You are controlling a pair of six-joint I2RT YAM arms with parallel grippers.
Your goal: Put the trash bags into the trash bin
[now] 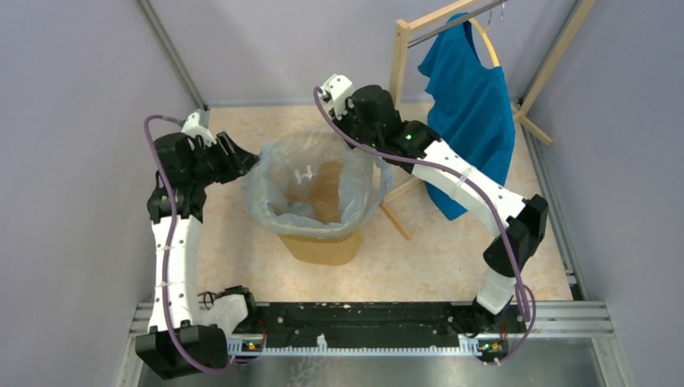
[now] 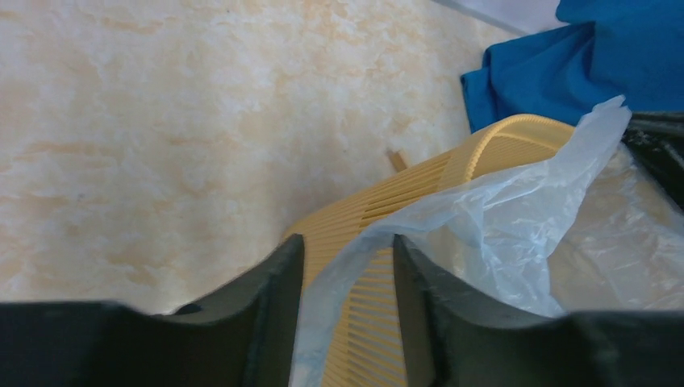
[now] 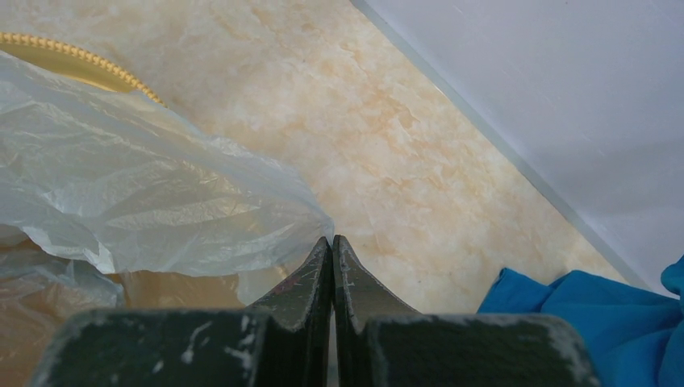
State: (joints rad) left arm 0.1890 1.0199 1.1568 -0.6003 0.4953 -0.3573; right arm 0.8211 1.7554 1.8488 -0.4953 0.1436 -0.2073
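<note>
The edge of the pale blue-grey translucent film bag [image 2: 500,218], over the yellow-orange plastic bin [image 2: 419,181], lies between the half-open jaws of the left end effector [image 2: 347,246], lower centre; the right end effector [image 3: 332,240] is closed.

Marbled table [image 1: 460,258], trash bin [image 1: 323,247], wooden rack [image 1: 398,64]

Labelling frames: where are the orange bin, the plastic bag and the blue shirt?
Yellow-orange plastic trash bin [image 1: 323,246]: top view, slotted lower wall.
Translucent pale plastic trash bag [image 1: 255,189]: top view, film over left rim.
Blue cloth shirt [image 1: 472,105]: top view, hanging middle.
</note>
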